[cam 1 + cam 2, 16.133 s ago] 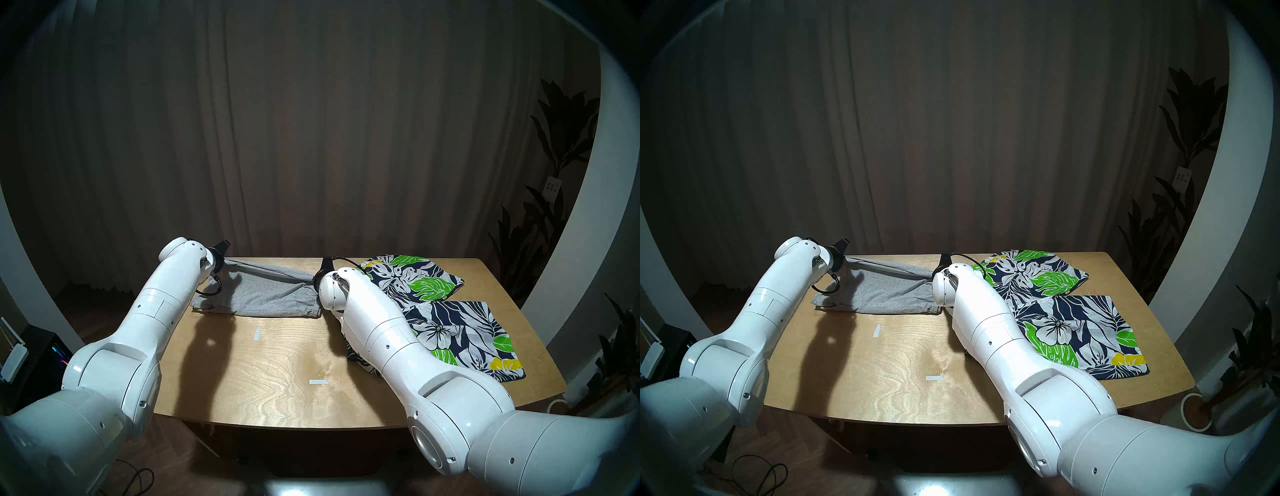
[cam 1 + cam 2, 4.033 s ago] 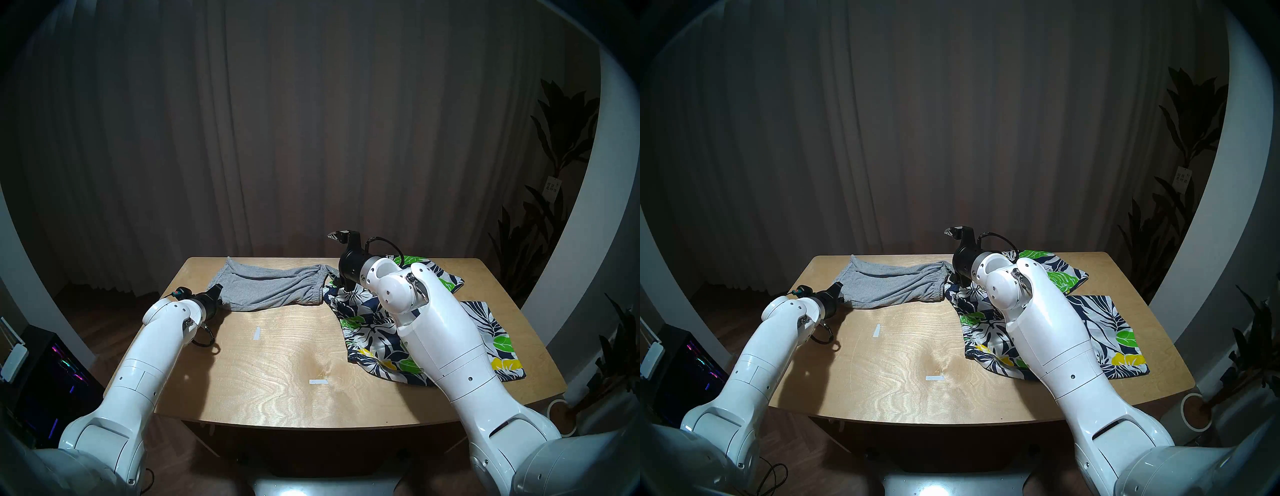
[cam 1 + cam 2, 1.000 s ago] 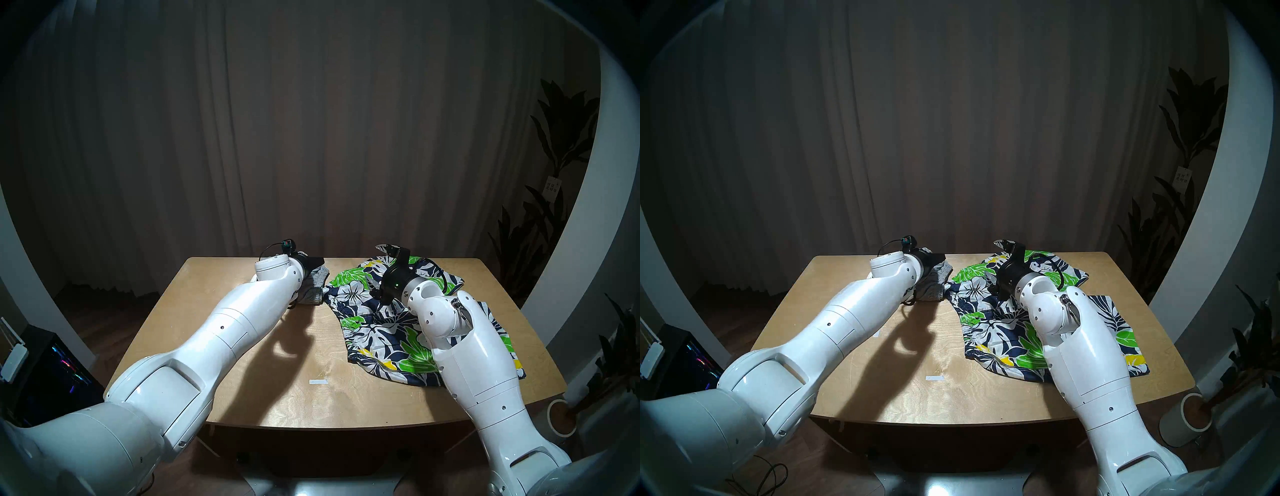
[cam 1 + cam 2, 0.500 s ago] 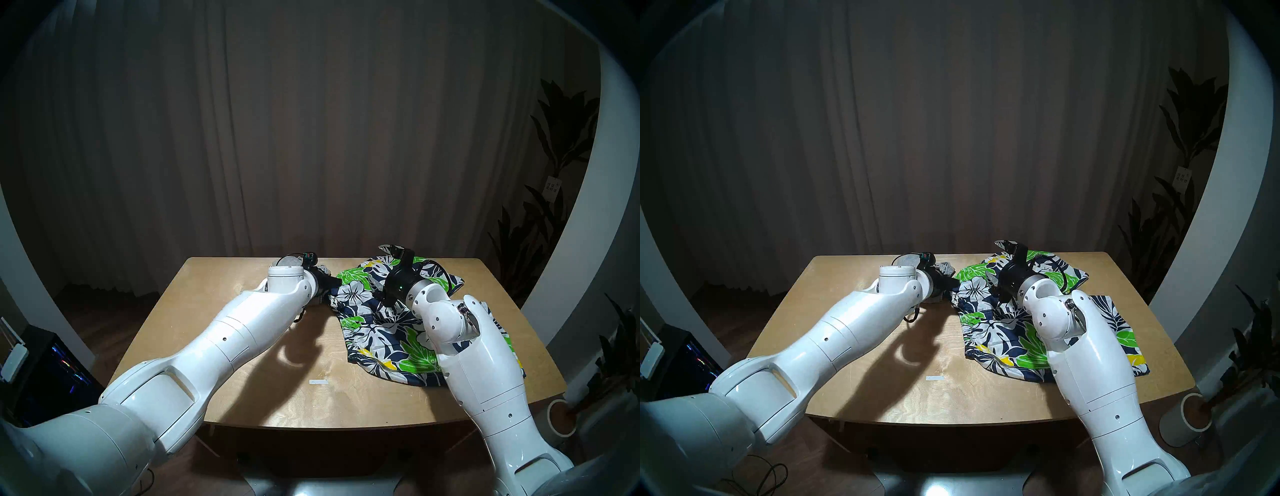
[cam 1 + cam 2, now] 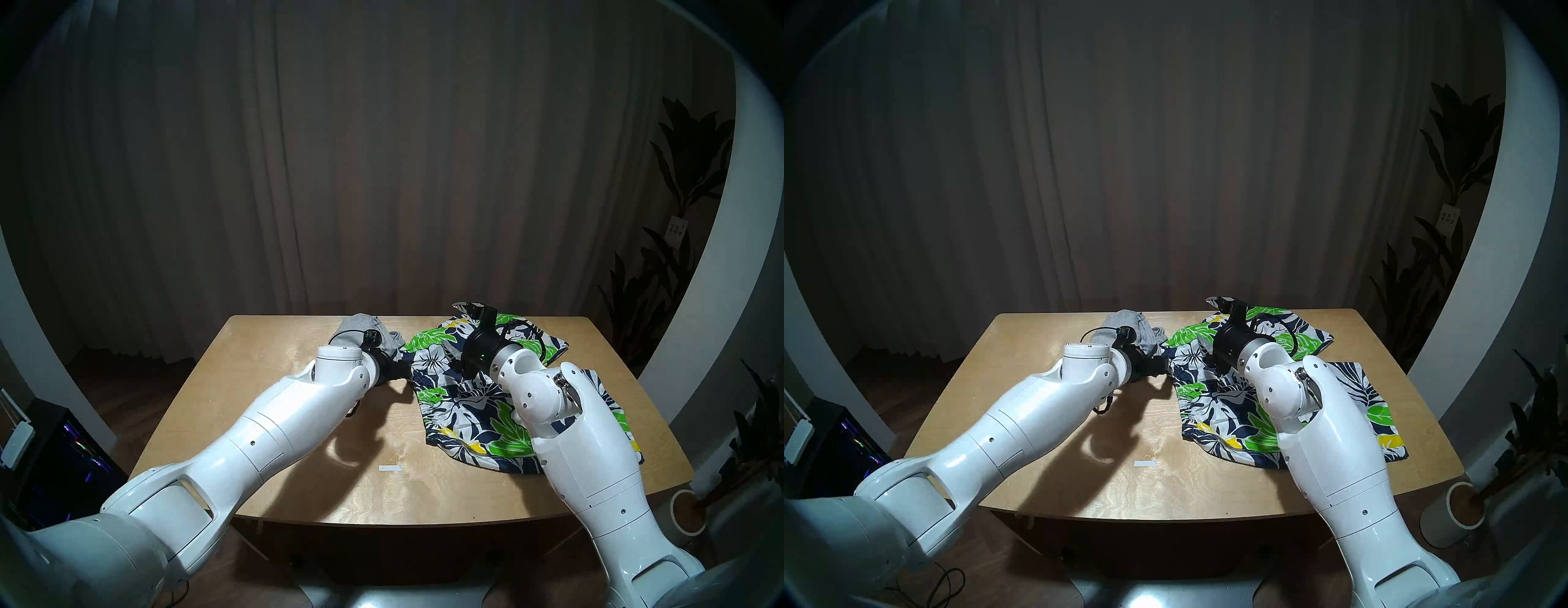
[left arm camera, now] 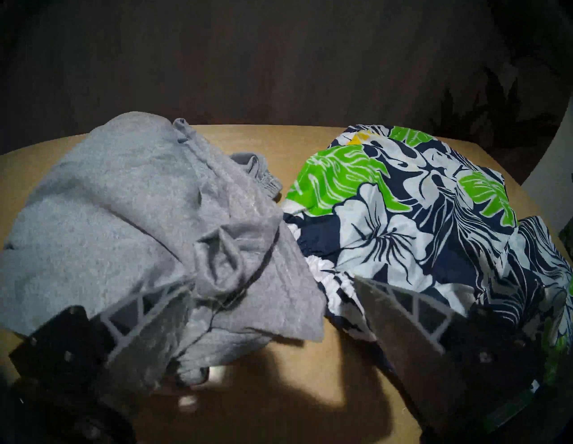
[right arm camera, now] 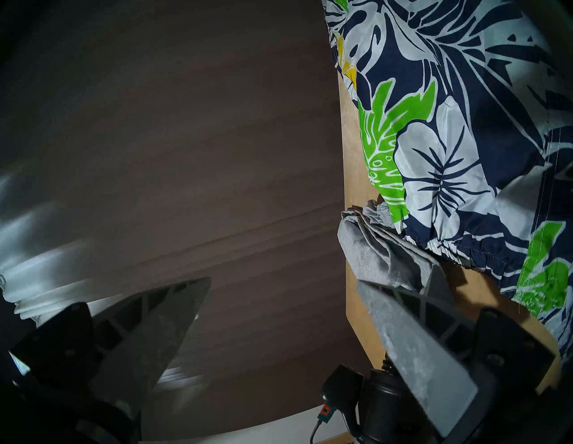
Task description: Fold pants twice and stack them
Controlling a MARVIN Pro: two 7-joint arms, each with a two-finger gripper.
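The grey shorts [image 5: 360, 327] lie bunched in a folded heap at the table's far middle, also close up in the left wrist view [image 6: 108, 201]. Their right edge touches the floral shorts [image 5: 458, 407], which spread flat over the table's right side [image 6: 403, 223]. My left gripper [image 5: 396, 371] sits low just in front of the grey heap, jaws starting to open; a grey flap drapes over its left finger [image 6: 139, 310]. My right gripper [image 5: 456, 327] hovers open and empty above the floral shorts' far left part, turned sideways toward the table's far edge [image 7: 282, 280].
The wooden table [image 5: 297, 467] carries a white tape mark [image 5: 390, 468] near the front. A dark curtain hangs behind. A potted plant [image 5: 687, 509] stands at the right and a lit computer case [image 5: 63, 446] at the left on the floor.
My left gripper carried the grey cloth rightward over itself and is now starting to open, leaving the shorts heaped. The right gripper drifted slightly left, still open.
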